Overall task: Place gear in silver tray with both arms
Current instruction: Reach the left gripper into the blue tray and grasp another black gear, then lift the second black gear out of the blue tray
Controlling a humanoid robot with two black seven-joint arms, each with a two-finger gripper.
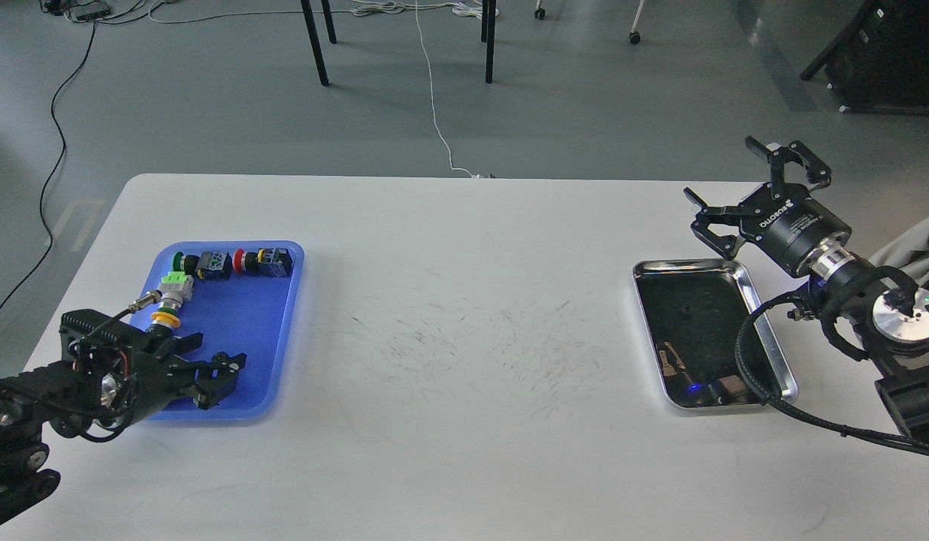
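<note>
The silver tray lies on the table at the right, with a small dark round piece on its mirror-like floor. My right gripper is open and empty, held above the table just behind the tray's far right corner. My left gripper hangs low over the front part of the blue plastic tray, its fingers spread apart. The small black gear that lay in the blue tray is hidden under the left gripper's fingers. I cannot tell whether they touch it.
Several push-button switches line the blue tray's far edge, and a green and yellow one lies on its left side. The white table has scuff marks in the middle. Black cables loop over the silver tray's right rim.
</note>
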